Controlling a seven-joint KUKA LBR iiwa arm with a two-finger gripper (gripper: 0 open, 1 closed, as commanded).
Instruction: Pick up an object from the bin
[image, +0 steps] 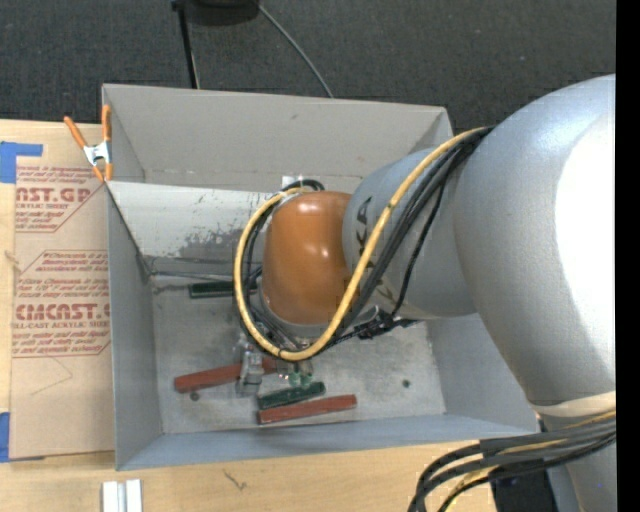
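Jaws: low over the floor of the grey metal bin (135, 330), under the arm's rounded orange cover (305, 255). The wrist hides most of them, so I cannot tell whether they are spread or closed, and nothing can be seen gripped.
Nearest thing: a flat red-brown stick (208, 380) lying on the bin floor, left of centre. Its right end reaches in under the jaws.
Stick's long axis: roughly left to right across the view, the right end slightly higher in the picture.
Direction from jaws: most of the stick lies to the left of the jaws. Only its right tip is at them.
Second thing: a red-brown bar with a separate dark green stick against its upper side (305, 405), just below the jaws and close to the bin's near wall, also lying left to right.
Third thing: a small dark green piece (212, 290), well apart, near the back slope.
Step in hand: likely the descent onto the stick's right end, not yet a lift.
Risk: an end grip may let the stick swing or slip, and the bar beside it could get nudged.
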